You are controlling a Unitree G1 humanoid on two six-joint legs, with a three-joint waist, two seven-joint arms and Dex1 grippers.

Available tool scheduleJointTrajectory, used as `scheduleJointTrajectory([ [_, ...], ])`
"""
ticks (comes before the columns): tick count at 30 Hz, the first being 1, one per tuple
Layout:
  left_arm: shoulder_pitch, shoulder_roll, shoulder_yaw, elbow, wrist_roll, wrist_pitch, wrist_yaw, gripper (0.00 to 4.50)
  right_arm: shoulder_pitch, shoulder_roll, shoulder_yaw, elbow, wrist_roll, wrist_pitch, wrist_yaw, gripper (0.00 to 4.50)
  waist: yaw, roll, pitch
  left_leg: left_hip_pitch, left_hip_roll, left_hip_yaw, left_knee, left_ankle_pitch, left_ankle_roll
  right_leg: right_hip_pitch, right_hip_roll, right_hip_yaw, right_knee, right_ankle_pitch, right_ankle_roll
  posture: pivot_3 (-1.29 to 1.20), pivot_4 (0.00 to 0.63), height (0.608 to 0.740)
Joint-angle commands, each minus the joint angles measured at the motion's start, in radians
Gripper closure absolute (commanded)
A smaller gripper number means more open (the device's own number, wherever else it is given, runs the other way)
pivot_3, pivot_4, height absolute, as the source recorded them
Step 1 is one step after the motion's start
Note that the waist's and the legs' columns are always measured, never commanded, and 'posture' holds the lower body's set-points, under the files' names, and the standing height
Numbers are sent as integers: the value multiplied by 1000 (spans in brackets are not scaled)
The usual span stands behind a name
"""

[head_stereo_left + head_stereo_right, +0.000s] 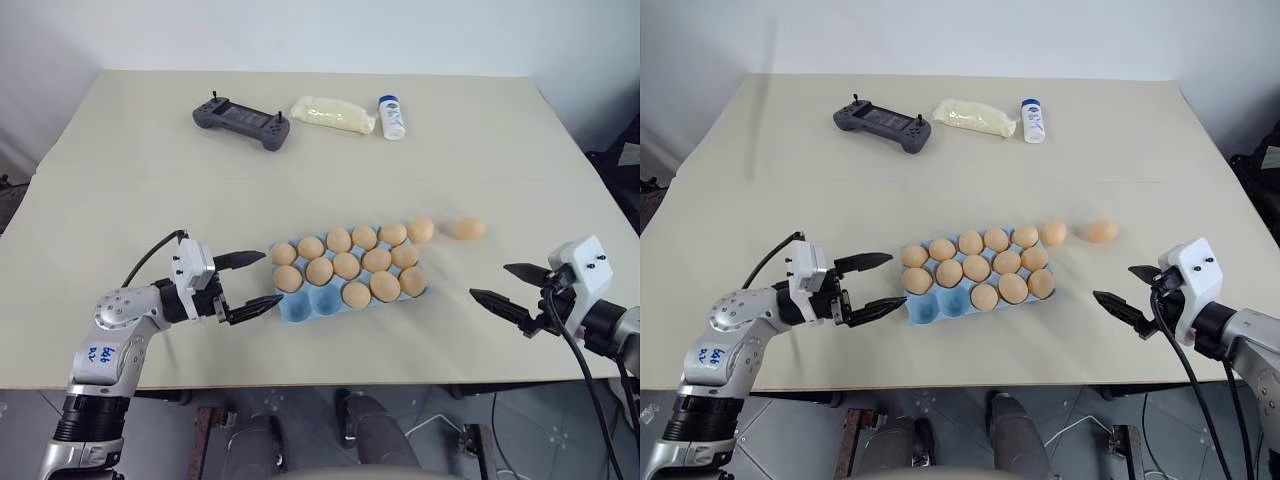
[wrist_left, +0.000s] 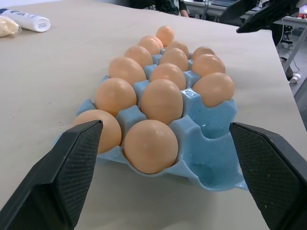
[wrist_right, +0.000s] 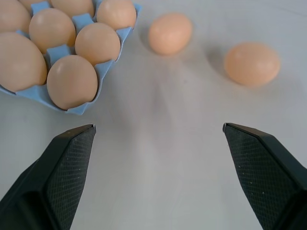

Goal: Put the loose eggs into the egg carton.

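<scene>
The broad beige table carried everything. Near its front edge lay the light blue moulded egg carton, lidless, with thirteen tan eggs seated in its cups and two cups bare in the front row at its left end. The left gripper hovered level just beside that left end, its two black fingers spread apart and holding nothing, aimed at the carton. The right gripper hung well to the right of the carton, fingers likewise wide apart and empty. At the back of the table sat a dark grey game controller, then a pale yellow plastic-wrapped packet and a small white bottle with a blue cap. Two loose eggs rested on the table: one tan egg just beside the carton's far right corner, the other egg near it, farther right.
</scene>
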Motion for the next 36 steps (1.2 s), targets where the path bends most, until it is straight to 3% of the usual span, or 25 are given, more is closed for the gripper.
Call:
scheduleJointTrajectory([
  [1, -4, 3, 3, -17, -4, -8, -4, 0, -67, 19, 22, 10, -14, -37, -44, 52, 1, 0, 0, 0, 0, 0, 0, 0, 0, 0, 0, 0, 0, 0, 0, 0, 150, 740],
  [8, 27, 3, 9, -69, -12, 10, 21, 0, -287, 122, 126, 202, -119, -136, -172, 52, -1, 0, 0, 0, 0, 0, 0, 0, 0, 0, 0, 0, 0, 0, 0, 0, 150, 740],
  [23, 98, 8, 38, -153, -26, 33, 67, 0, -538, 276, 275, 481, -209, -244, -200, 52, -4, 0, 0, -1, 1, 1, -1, -1, -1, -2, 0, 0, 2, 0, 0, 0, 150, 740],
  [36, 141, 8, 55, -197, -31, 39, 108, 0, -678, 297, 366, 675, -286, -262, -171, 52, -19, 1, 0, -1, 1, 1, -1, -1, -1, -2, -1, 0, 2, 0, 0, 0, 150, 740],
])
